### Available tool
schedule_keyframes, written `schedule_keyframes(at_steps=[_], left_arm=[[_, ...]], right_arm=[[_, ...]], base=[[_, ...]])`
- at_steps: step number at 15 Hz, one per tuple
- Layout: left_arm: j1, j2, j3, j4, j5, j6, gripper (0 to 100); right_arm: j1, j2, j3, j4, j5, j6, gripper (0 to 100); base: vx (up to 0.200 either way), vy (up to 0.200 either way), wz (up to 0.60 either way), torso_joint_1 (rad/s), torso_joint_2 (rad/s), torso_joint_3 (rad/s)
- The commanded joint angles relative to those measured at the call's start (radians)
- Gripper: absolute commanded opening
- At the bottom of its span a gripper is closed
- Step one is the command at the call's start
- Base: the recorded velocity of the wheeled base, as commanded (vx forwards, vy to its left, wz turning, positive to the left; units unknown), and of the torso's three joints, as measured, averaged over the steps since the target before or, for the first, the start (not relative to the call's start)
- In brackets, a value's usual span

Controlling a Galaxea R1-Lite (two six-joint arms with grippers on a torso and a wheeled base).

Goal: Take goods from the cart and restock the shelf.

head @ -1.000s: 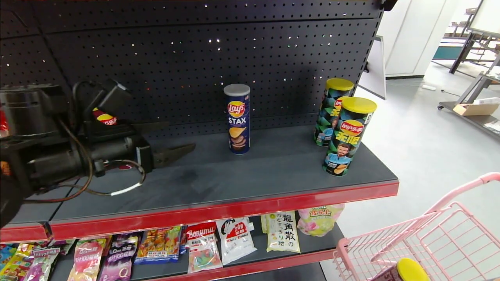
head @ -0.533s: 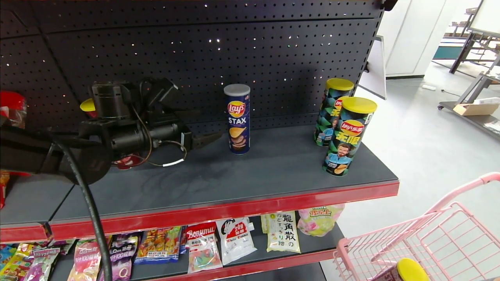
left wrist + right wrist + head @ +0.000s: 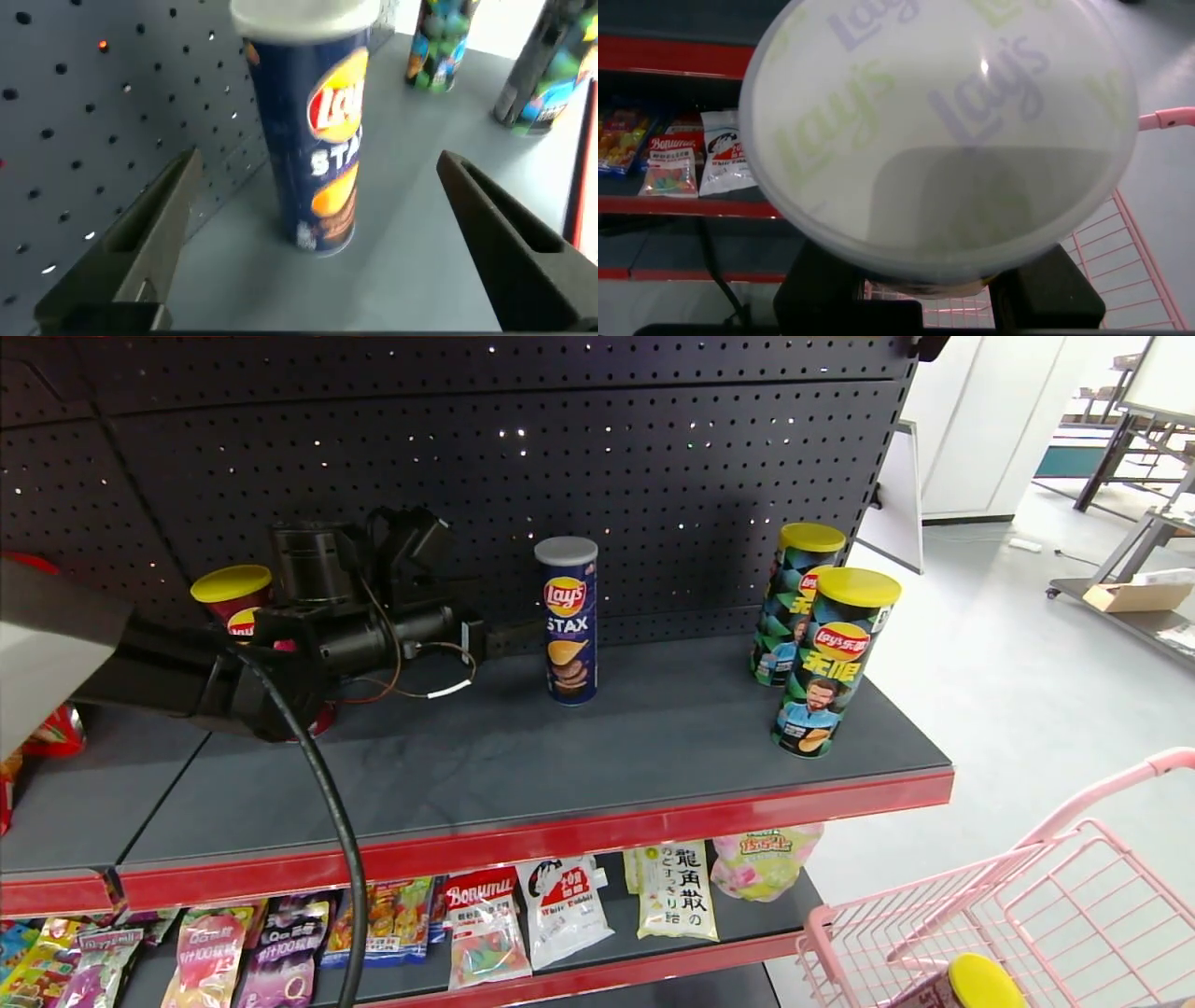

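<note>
Nearest the robot, at its right, stands the pink cart (image 3: 1074, 887) with a yellow-lidded can (image 3: 985, 982) lying inside it. Over the cart, the right gripper (image 3: 934, 287) is clamped on a pale-lidded can (image 3: 938, 131), its dark fingers pressed to either side of the can's body below the wide lid. Beyond, a row of snack bags (image 3: 560, 910) lies along the lower shelf level. Above them is the upper shelf (image 3: 560, 756), dark grey with a red front edge. At its right end, close to that edge, a front green can (image 3: 834, 663) stands upright, and a second green can (image 3: 794, 597) stands just behind it. Farther back, near the middle, the blue can (image 3: 567, 621) stands upright. The left gripper (image 3: 509, 639) hangs level just beside it, spread wide, one finger on each side of the can and neither touching it. Behind the left arm a red can (image 3: 231, 593) with a yellow lid stands by the pegboard (image 3: 653, 457).
</note>
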Motion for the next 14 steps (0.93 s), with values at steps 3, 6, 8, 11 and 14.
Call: schedule_keyframes(at_steps=[3, 6, 8, 11, 14], left_arm=[[-0.018, 0.063, -0.069, -0.016, 0.002, -0.018, 100], [-0.021, 0.098, -0.105, -0.033, 0.015, -0.018, 100], [-0.021, 0.117, -0.122, -0.033, 0.018, -0.018, 100], [-0.021, 0.154, -0.186, -0.032, 0.042, -0.022, 100], [-0.027, 0.178, -0.218, -0.027, 0.047, -0.026, 100]], right_arm=[[-0.001, 0.005, -0.006, 0.002, 0.000, -0.001, 0], [-0.001, 0.005, -0.006, 0.002, 0.000, -0.001, 0], [-0.002, 0.005, -0.005, 0.002, -0.001, -0.001, 0], [-0.001, 0.004, -0.005, 0.002, 0.000, -0.001, 0], [-0.001, 0.004, -0.005, 0.002, -0.001, -0.001, 0]], base=[[0.000, 0.000, 0.00, 0.000, 0.00, 0.000], [0.000, 0.000, 0.00, 0.000, 0.00, 0.000], [0.000, 0.000, 0.00, 0.000, 0.00, 0.000], [0.000, 0.000, 0.00, 0.000, 0.00, 0.000], [0.000, 0.000, 0.00, 0.000, 0.00, 0.000]])
